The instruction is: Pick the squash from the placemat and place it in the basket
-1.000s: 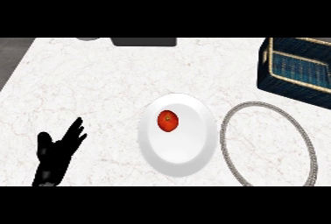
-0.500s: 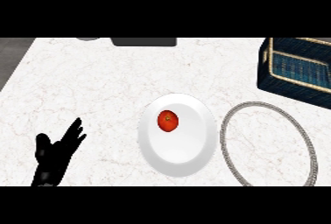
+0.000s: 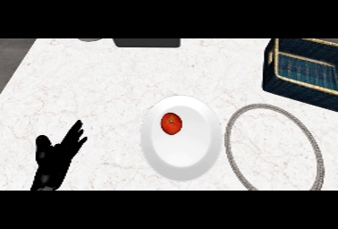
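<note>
A small red-orange round fruit (image 3: 171,123) lies on the upper part of a white plate (image 3: 181,172) in the middle of the counter. To the plate's right lies a flat oval mat with a grey braided rim (image 3: 264,105), nothing on it. The dark blue basket (image 3: 303,71) with a tan rim stands at the upper right. My left hand (image 3: 56,159) rests open at the lower left, fingers up, well apart from the plate. My right hand does not show.
A dark flat object (image 3: 146,42) and a grey round thing (image 3: 91,40) sit at the counter's far edge. The white marble counter (image 3: 92,89) ends at a grey strip on the far left.
</note>
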Tool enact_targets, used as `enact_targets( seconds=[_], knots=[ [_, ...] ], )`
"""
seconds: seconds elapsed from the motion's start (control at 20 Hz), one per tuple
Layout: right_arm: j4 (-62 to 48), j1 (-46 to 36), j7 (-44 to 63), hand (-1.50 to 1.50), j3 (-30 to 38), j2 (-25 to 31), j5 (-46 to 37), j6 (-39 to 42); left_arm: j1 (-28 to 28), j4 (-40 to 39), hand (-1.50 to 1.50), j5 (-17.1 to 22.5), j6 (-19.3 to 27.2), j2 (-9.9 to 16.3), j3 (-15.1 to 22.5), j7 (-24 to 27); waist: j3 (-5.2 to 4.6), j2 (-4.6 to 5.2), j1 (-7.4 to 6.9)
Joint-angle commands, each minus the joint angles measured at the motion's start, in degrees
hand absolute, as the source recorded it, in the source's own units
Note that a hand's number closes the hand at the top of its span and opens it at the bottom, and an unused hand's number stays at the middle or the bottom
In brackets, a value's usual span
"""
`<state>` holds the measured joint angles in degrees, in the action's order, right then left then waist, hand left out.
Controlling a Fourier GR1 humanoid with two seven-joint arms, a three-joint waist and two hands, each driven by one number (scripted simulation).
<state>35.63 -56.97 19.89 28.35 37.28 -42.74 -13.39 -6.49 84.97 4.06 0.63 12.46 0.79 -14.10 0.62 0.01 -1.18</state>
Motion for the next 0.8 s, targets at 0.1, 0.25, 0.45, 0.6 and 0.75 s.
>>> enact_targets(
  seconds=[0.1,0.25,0.45,0.6,0.75],
  knots=[
    [-4.03,0.44,-7.26,-1.5,0.77,5.25,1.51,2.01,-2.22,-2.57,0.0,-0.66,-0.65,-0.78,0.71,-0.55,-0.56,0.41,-0.03],
    [-3.69,-0.68,-6.49,-1.5,-0.45,3.4,0.15,-2.15,-1.88,-4.87,0.0,-0.08,-1.15,-1.23,0.06,0.38,-0.6,0.39,0.0],
    [-3.15,1.14,-9.73,-1.5,3.9,7.09,4.97,-0.59,-5.21,-1.75,0.0,-1.22,-0.67,-1.87,1.45,0.05,-0.57,0.17,0.4],
    [-1.67,1.54,-7.17,-1.5,5.16,7.1,6.73,-0.94,-3.47,-5.09,0.0,-0.13,-2.59,0.37,-1.25,1.49,-0.64,-0.01,1.09],
    [-0.5,1.85,-5.51,-1.5,7.63,11.0,9.04,0.48,-0.64,-2.77,0.0,1.63,-2.33,1.3,-3.07,-3.01,-0.63,-0.11,1.47]
  ],
)
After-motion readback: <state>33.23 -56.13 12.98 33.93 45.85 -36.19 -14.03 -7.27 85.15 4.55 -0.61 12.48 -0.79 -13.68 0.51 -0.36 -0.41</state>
